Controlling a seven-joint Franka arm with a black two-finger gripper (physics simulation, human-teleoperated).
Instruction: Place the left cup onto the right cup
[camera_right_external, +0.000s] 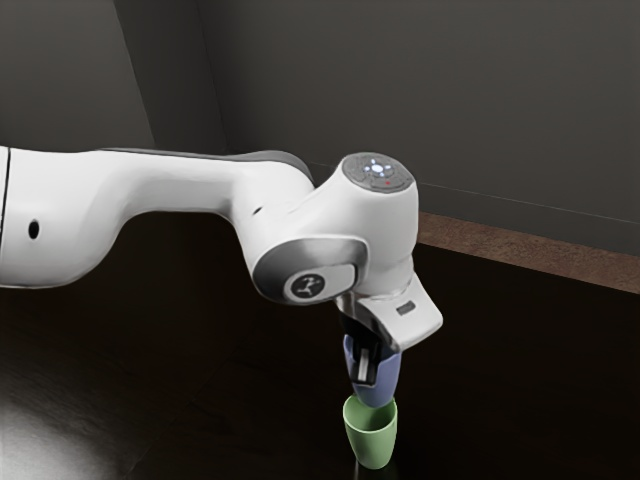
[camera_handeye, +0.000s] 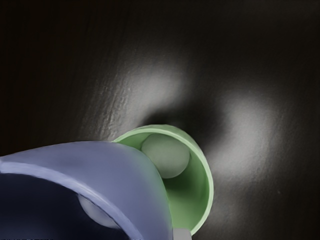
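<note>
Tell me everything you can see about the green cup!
The green cup is pale green, smooth and plastic-looking, with no handle. Its round rim is wider than its base. It stands upright on the dark table, mouth up, and the part of its inside that shows is empty. The blue cup, gripped by the hand, hangs right over it, its bottom at the green rim. Whether they touch is unclear.

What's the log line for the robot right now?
phase: stacking | hand: shut on blue cup | blue cup: over green cup, base near its rim | green cup: upright on table
</note>
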